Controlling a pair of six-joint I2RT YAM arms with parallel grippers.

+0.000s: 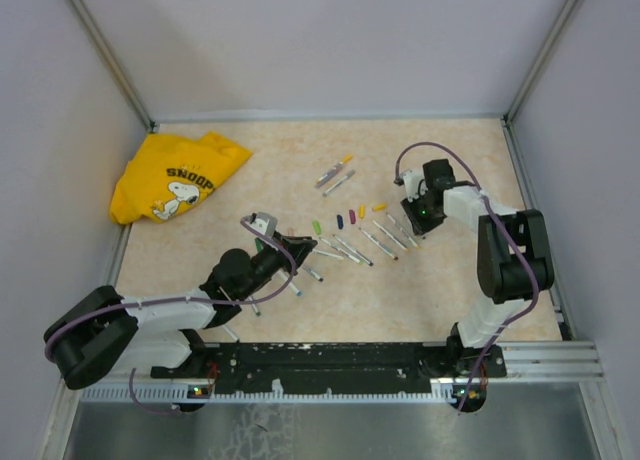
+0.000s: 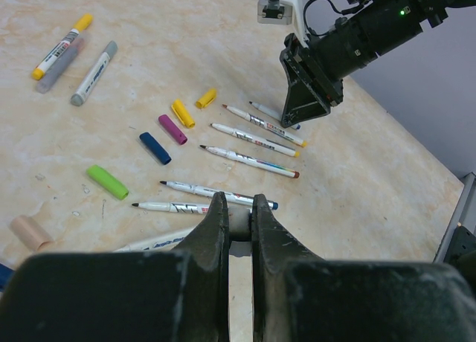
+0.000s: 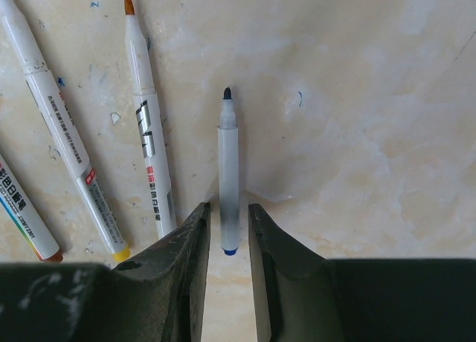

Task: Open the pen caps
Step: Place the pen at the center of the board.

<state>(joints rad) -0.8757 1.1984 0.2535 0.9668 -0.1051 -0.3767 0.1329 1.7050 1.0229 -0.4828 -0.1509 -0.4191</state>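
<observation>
Five loose caps (image 2: 155,147) lie in a slanting row on the middle of the counter (image 1: 450,290). From near left to far right they are green, dark blue, purple, yellow and a shorter orange-yellow one, none touching the next. A pale peach cap (image 2: 30,232) lies apart, nearer and to the left of the green one. Just right of the row, several thin uncapped pens (image 2: 253,139) with white barrels lie flat and roughly parallel, tips bare. Farther back and to the left, a yellow-capped marker (image 2: 59,48) and a grey marker (image 2: 93,73) lie side by side with their caps on.

The left fingers (image 2: 217,219) sit well above the counter on the near side of the row. They are pressed together, and the white barrel of a pen (image 2: 160,242) lies on the counter beyond them.

The right fingers (image 3: 197,230) point down at the right end of the group of pens. They stand slightly apart on either side of a thin pale pen (image 3: 229,171) lying flat on the counter. Its dark tip is bare and its other end is blue. A narrow gap shows on each side of the barrel, so it is not clamped. Just left of it lies an orange-tipped pen (image 3: 149,149), also uncapped.

A crumpled yellow shirt (image 1: 175,180) with a cartoon dog lies at the far left of the counter, well apart from the pens.
</observation>
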